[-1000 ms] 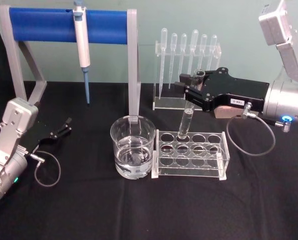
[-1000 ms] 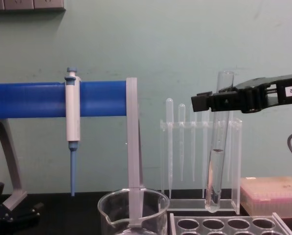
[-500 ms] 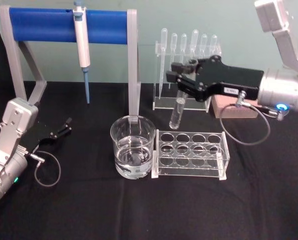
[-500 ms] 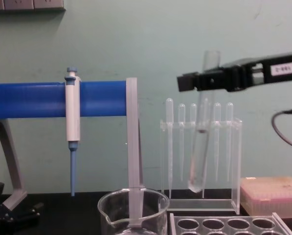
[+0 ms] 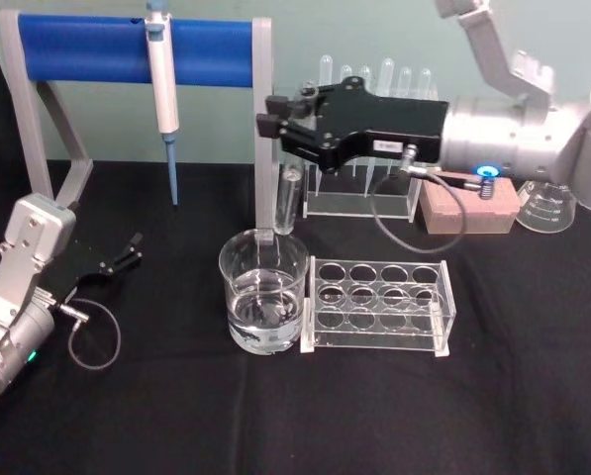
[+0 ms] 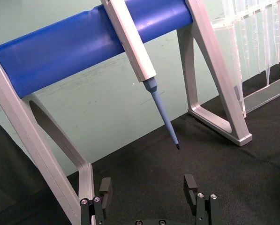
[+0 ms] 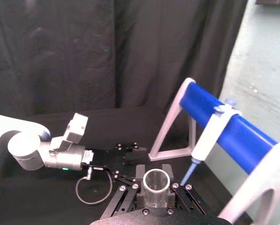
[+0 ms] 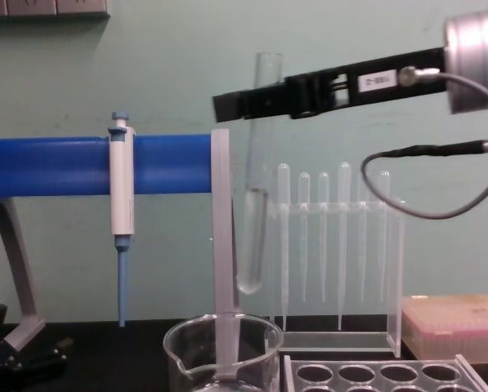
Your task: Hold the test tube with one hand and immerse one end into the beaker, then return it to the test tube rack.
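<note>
Tube [image 5: 289, 203] first: the test tube hangs nearly upright in the air, tilted a little, with its flared rim above my fingers and its rounded bottom pointing down. In the chest view its bottom is clear above the beaker's [image 8: 186, 355] rim, not in the liquid; a faint level line shows partway up the glass [image 8: 256, 237]. From my head camera it sits over the far edge of the beaker [image 5: 226, 287], just beside the grey post of the blue-barred stand [image 5: 87, 49]. My right gripper [image 5: 287, 127] has it clamped near the top, fingers closed on either side of the glass, and the right wrist camera looks straight down on the open rim [image 7: 157, 180] between them. The beaker holds clear liquid and stands on the black table just beside the left end of the test tube rack [image 5: 378, 344], whose holes are all vacant. Behind the rack is a clear holder of thin pipettes [image 8: 342, 237], with a pink box [image 5: 468, 203] to its right. A white pipettor [image 5: 161, 79] hangs from the blue bar. My left gripper [image 5: 127, 250] rests low on the table at the far left, well apart from all this, its jaws spread wide with nothing between them [image 6: 147, 185].
</note>
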Robot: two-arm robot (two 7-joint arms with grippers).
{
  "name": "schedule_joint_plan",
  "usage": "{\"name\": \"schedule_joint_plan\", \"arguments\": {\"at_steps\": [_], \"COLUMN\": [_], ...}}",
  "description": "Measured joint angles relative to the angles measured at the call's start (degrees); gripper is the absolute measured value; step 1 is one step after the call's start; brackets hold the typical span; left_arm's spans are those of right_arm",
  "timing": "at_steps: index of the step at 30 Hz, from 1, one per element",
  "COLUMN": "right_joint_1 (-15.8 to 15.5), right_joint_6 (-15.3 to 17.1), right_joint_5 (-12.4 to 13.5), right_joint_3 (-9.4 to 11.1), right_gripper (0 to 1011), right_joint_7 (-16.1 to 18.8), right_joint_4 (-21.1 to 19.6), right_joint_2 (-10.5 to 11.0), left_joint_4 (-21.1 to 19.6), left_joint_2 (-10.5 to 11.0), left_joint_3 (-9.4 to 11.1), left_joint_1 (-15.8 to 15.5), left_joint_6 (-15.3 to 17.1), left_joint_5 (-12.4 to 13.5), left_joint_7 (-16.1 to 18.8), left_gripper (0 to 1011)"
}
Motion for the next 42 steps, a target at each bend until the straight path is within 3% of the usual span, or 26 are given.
{"name": "schedule_joint_plan", "arguments": {"at_steps": [10, 17, 31, 42], "right_joint_1": [1.2, -0.02, -3.88, -5.72], "right_joint_6": [-1.33, -3.24, -8.83, -10.18], "right_joint_5": [-0.88, -1.78, -4.6, -6.52], "right_joint_3": [-3.71, -5.14, -5.89, -5.74], "right_gripper": [221, 221, 221, 221], "right_joint_7": [-0.01, -0.42, -0.73, -0.57], "right_joint_4": [2.88, 4.67, 8.47, 10.97], "right_joint_2": [-2.02, -2.71, -4.21, -5.49], "left_joint_4": [0.0, 0.0, 0.0, 0.0], "left_joint_2": [0.0, 0.0, 0.0, 0.0], "left_joint_3": [0.0, 0.0, 0.0, 0.0], "left_joint_1": [0.0, 0.0, 0.0, 0.0], "left_joint_6": [0.0, 0.0, 0.0, 0.0], "left_joint_5": [0.0, 0.0, 0.0, 0.0], "left_joint_7": [0.0, 0.0, 0.0, 0.0], "left_gripper": [1000, 1000, 1000, 1000]}}
